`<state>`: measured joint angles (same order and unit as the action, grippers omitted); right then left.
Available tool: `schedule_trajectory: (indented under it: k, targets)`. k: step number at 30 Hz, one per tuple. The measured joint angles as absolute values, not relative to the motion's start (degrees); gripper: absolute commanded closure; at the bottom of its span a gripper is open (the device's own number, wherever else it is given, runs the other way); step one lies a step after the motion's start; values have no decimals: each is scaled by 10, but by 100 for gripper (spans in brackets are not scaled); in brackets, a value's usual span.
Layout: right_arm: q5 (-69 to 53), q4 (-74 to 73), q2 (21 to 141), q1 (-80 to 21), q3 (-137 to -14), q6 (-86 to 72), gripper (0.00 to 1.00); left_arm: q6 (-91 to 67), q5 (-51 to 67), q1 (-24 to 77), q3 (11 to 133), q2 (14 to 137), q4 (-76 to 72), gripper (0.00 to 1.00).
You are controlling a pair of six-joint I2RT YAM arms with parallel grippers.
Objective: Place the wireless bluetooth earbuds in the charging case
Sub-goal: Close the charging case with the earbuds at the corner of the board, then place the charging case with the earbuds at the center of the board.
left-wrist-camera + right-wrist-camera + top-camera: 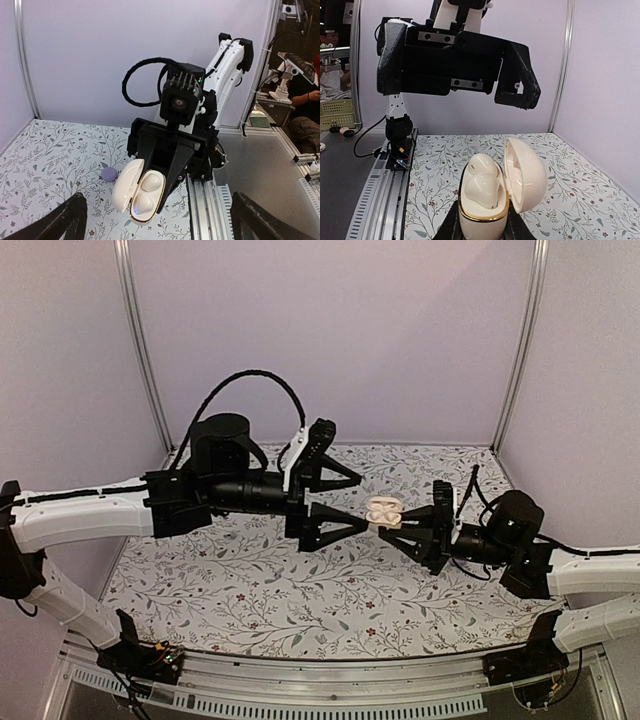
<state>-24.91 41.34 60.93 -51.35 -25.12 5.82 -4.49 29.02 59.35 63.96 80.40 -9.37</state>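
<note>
**Both earbuds look seated; the open lid looks like the step left**
Nearest the arms, the right gripper (408,527) is clamped tight on the lower body of the white charging case (482,216) and holds it upright above the table (250,590). The two earbuds (481,186) sit in its wells, and the lid (527,175) is swung open to one side. Just beyond, the left gripper (365,501) faces the case with its fingers spread as wide as they go, holding nothing. Further off, a small purple rounded thing (109,173) lies on the table. As I judge it, the right grip should stay firm and level. One left finger should come in slowly, press each bud lightly home, then tip the lid over from its free edge, not at the hinge.
</note>
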Motion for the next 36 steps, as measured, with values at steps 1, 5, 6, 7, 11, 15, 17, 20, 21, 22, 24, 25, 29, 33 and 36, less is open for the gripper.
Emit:
schedule_trajectory:
  k: [1, 5, 6, 7, 11, 15, 17, 20, 21, 22, 24, 25, 29, 33, 36]
  targets:
    - [-253, 411, 609, -513, -255, 56, 100, -39, 294, 594, 640, 806, -94, 0]
    - [-272, 399, 610, -512, -269, 51, 100, -19, 296, 595, 640, 817, -92, 0]
    - [-277, 397, 610, -512, -272, 50, 100, -13, 295, 596, 641, 821, -91, 0]
    - [-282, 393, 611, -512, -276, 49, 100, -6, 294, 596, 644, 827, -88, 0]
    - [-305, 377, 621, -512, -293, 49, 100, 9, 286, 597, 657, 849, -81, 0]
    - [-317, 368, 636, -512, -303, 46, 100, 21, 283, 598, 661, 862, -77, 6]
    - [-317, 364, 640, -512, -305, 44, 100, 26, 288, 600, 662, 864, -74, 11]
    - [-318, 359, 642, -508, -307, 39, 100, 41, 300, 605, 662, 864, -72, 14]
    - [-319, 358, 644, -505, -309, 37, 100, 45, 302, 608, 662, 864, -72, 16]
    - [-319, 357, 647, -502, -312, 36, 100, 50, 305, 612, 662, 864, -70, 18]
    - [-325, 353, 651, -498, -316, 32, 100, 57, 302, 615, 662, 864, -70, 21]
    - [-326, 352, 652, -498, -316, 30, 100, 61, 302, 615, 662, 864, -69, 22]
    - [-328, 347, 657, -489, -317, 21, 100, 71, 305, 618, 662, 863, -65, 26]
    - [-342, 348, 658, -481, -319, 11, 100, 78, 299, 621, 662, 861, -65, 29]
    - [-351, 349, 659, -477, -321, -3, 100, 86, 291, 622, 662, 860, -65, 23]
